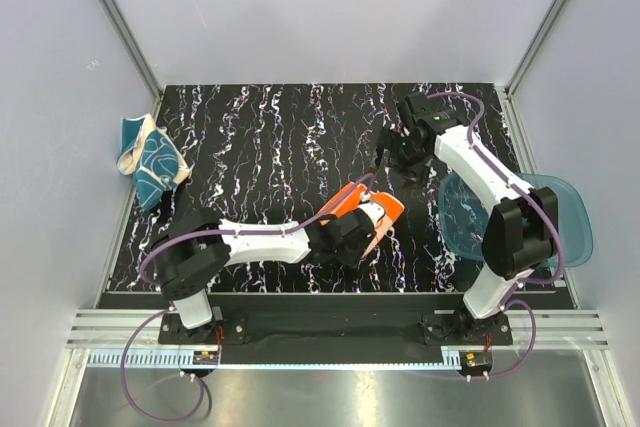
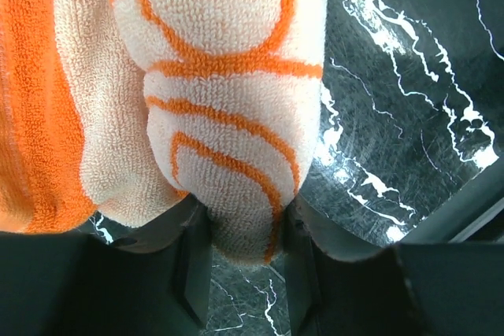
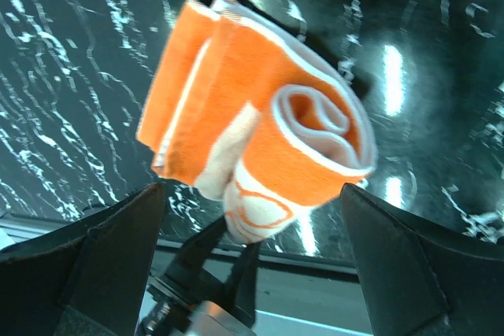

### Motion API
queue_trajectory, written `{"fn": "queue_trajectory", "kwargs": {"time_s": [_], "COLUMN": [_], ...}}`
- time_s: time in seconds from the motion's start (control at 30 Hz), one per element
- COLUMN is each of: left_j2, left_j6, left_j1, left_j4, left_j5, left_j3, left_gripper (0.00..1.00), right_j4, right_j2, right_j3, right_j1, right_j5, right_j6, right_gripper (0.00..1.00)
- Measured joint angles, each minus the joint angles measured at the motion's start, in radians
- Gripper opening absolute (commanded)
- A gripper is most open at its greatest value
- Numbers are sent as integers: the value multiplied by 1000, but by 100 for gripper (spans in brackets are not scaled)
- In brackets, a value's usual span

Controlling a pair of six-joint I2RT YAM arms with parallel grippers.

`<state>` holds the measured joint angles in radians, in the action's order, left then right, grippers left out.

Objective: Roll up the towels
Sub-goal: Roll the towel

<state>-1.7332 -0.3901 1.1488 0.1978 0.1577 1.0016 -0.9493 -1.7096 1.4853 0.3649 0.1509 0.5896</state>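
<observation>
So far only the orange-and-peach patterned terry towel (image 1: 352, 197) is partly rolled, pinched in the left pincer (image 2: 246, 257) over the middle of the counter (image 1: 270, 137), the right pincer (image 1: 398, 155) gaping empty beyond it, while the crumpled teal swirl-patterned towel (image 1: 152, 159) at the far left edge lies unrolled.

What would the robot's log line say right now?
left claw: shut on orange towel, partly rolled | right claw: open, empty | teal towel: crumpled, far left, not rolled

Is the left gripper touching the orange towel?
Touching. The left wrist view shows the left gripper pinching the orange towel, with a finger pressed against each side.
</observation>
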Motion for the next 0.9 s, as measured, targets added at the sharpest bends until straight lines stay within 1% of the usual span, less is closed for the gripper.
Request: {"fn": "queue_trajectory", "kwargs": {"time_s": [0.17,0.27,0.4,0.5,0.6,0.67,0.77,0.9], "left_j2": [12,25,32,27,-5,-39,-87,-151], "left_j6": [0,-3,-11,-19,-34,-54,-100,-178], "left_j1": [-16,-59,-155,-222,-283,-322,-383,-455], "left_j4": [22,38,49,55,45,30,-5,-59], "left_j5": [-59,-165,-353,-489,-628,-726,-863,-1012], "left_j3": [0,0,0,0,0,4,8,8], "left_gripper": [5,5,6,7,7,7,7,8], "right_j4": [-47,-51,-22,45,159,212,317,386], "right_j2": [30,97,260,397,533,586,631,639], "right_j3": [0,-9,-77,-183,-351,-450,-631,-767], "right_j1": [-40,-62,-69,-69,-69,-68,-61,-32], "right_j5": [-34,-63,-75,-15,100,159,236,261], "right_j6": [-11,-9,-4,5,19,32,63,99], "right_gripper": [100,100,100,100,100,100,100,100]}}
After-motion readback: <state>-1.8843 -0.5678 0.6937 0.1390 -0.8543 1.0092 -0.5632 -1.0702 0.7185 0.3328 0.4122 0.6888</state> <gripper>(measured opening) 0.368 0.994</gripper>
